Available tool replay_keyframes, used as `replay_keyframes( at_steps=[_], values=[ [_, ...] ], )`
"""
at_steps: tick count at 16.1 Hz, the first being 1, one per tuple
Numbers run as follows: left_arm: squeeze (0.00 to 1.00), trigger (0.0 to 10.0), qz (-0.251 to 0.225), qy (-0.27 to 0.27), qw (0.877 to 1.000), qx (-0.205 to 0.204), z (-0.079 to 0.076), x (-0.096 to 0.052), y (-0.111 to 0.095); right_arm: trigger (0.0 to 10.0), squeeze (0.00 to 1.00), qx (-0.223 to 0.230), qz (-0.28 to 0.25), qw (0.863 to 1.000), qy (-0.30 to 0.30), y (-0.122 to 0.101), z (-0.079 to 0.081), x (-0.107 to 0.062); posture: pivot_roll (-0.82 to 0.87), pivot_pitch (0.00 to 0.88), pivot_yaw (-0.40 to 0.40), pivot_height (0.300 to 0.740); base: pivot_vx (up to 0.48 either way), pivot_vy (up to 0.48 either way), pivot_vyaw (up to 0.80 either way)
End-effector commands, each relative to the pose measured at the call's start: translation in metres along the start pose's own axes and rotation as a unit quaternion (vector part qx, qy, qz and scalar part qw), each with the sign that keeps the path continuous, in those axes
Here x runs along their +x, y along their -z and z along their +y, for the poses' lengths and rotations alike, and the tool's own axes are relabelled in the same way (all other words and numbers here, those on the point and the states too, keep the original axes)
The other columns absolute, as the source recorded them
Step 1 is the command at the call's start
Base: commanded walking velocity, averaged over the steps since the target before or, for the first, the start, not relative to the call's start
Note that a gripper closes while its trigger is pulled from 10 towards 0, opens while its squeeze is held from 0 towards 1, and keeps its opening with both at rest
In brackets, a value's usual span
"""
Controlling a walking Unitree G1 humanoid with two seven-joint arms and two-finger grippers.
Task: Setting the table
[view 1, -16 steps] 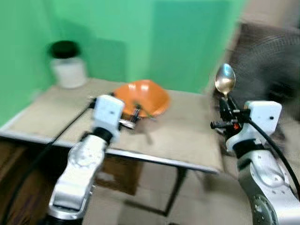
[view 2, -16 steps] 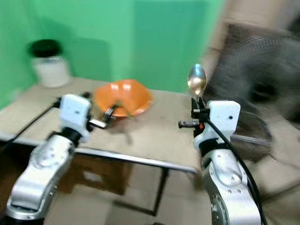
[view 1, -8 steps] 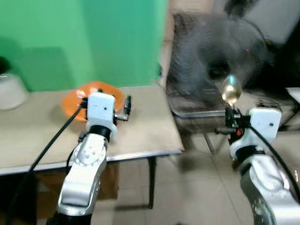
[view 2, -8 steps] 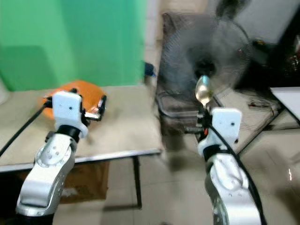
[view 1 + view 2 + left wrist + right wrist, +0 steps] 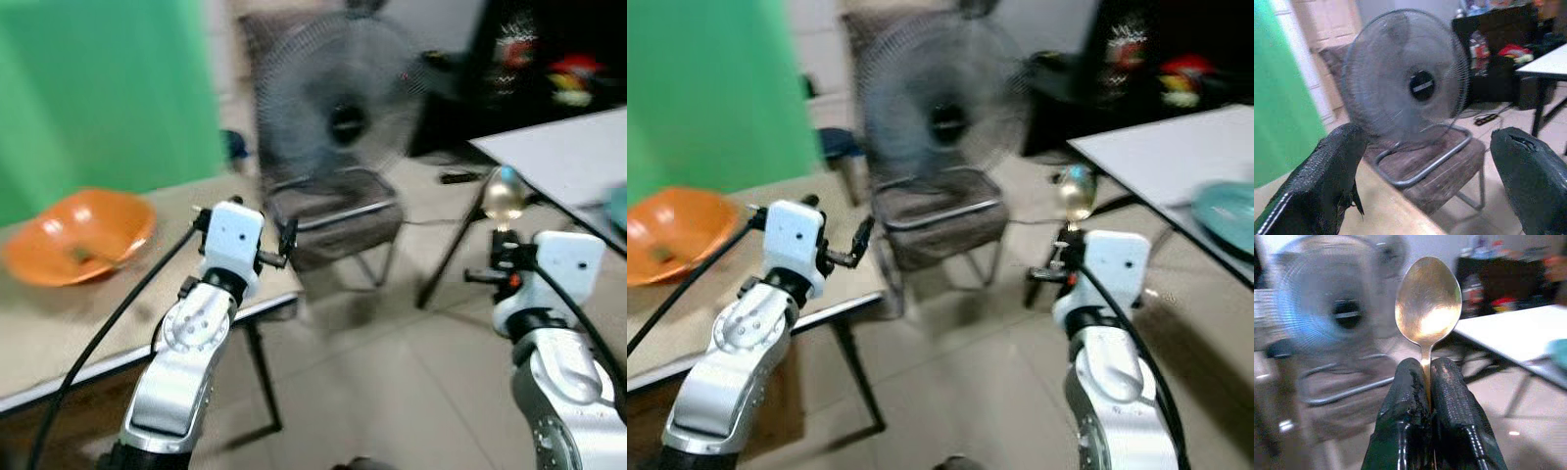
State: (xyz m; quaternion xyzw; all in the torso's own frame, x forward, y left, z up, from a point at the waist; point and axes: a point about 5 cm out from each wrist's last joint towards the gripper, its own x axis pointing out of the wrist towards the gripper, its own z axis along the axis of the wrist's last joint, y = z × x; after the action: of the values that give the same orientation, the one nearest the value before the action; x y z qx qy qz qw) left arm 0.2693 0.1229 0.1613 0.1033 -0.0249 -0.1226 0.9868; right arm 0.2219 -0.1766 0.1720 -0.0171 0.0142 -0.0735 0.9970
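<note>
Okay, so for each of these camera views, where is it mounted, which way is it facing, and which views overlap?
Left eye view: on the head, looking forward and down at the orange bowl on the tan table, with both silver arms showing.
Right eye view: same head, same scene, plus the white table.
Left wrist view: along the open left pincer toward the standing fan.
Right wrist view: along the right pincer, shut on a spoon.
Every view shares the fan.

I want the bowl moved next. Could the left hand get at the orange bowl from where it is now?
Probably not without turning back: the open left hand points toward the grey floor fan, past the table edge, while the orange bowl sits off to its left.
</note>
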Motion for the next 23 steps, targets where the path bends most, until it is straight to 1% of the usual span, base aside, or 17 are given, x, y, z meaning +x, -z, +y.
replay_keyframes(
  at_steps=[1,2,4,5,6,11,13,15,17,21,23],
  values=[
    [0.0,10.0,-0.001,-0.01,1.0,0.012,0.006,-0.003,0.0,10.0,0.0,0.005,-0.002,1.0,-0.003,0.0,0.003,0.002,0.02,0.0,-0.029,0.74,0.0,0.0,-0.77],
    [0.0,10.0,-0.001,-0.009,1.0,0.019,0.006,-0.004,0.0,10.0,0.0,0.009,0.004,1.0,-0.009,0.003,0.003,0.001,0.03,0.0,-0.034,0.74,0.0,0.0,-0.77],
    [0.0,10.0,0.004,-0.015,1.0,0.01,0.009,-0.005,0.001,10.0,0.0,0.012,0.016,1.0,-0.008,0.008,0.0,0.0,0.03,0.0,-0.04,0.74,0.0,0.0,-0.78],
    [0.0,10.0,0.012,-0.026,1.0,-0.01,0.012,-0.006,0.003,10.0,0.0,0.013,0.02,1.0,-0.005,0.01,0.0,0.001,0.02,0.0,-0.03,0.74,0.0,0.0,-0.79],
    [0.0,10.0,0.022,-0.024,0.999,-0.031,0.012,-0.005,0.005,10.0,0.0,0.004,0.017,1.0,-0.018,0.007,0.003,0.001,0.02,0.0,-0.025,0.74,0.0,0.0,-0.79],
    [0.0,10.0,0.006,-0.022,0.999,-0.024,0.014,-0.004,0.002,10.0,0.0,-0.003,0.039,0.999,-0.018,0.01,0.002,0.0,0.01,0.0,-0.025,0.74,0.0,0.0,-0.79],
    [0.0,10.0,0.014,-0.016,0.999,-0.023,0.014,-0.001,0.003,10.0,0.0,-0.011,0.043,0.999,-0.018,0.012,0.002,0.001,0.0,0.0,-0.014,0.74,0.0,0.0,-0.79],
    [0.0,10.0,0.004,-0.005,0.999,-0.051,0.013,-0.001,-0.001,10.0,0.0,-0.008,0.054,0.998,-0.009,0.014,0.001,-0.001,-0.01,0.0,-0.013,0.74,0.0,0.0,-0.79],
    [0.0,10.0,0.0,0.002,0.999,-0.048,0.012,0.001,-0.002,10.0,0.0,-0.016,0.056,0.998,-0.018,0.015,0.002,-0.001,-0.01,0.0,-0.013,0.74,0.0,0.0,-0.78],
    [0.0,10.0,-0.001,0.01,0.998,-0.055,0.012,0.0,-0.002,10.0,0.0,-0.024,0.058,0.998,-0.024,0.014,0.004,0.0,-0.01,0.0,-0.012,0.74,0.298,0.0,-0.75],
    [0.0,10.0,-0.003,0.018,0.998,-0.059,0.01,-0.001,-0.003,10.0,0.0,-0.029,0.051,0.998,-0.031,0.013,0.004,-0.001,-0.01,0.0,-0.019,0.74,0.36,0.0,0.0]
  ],
)
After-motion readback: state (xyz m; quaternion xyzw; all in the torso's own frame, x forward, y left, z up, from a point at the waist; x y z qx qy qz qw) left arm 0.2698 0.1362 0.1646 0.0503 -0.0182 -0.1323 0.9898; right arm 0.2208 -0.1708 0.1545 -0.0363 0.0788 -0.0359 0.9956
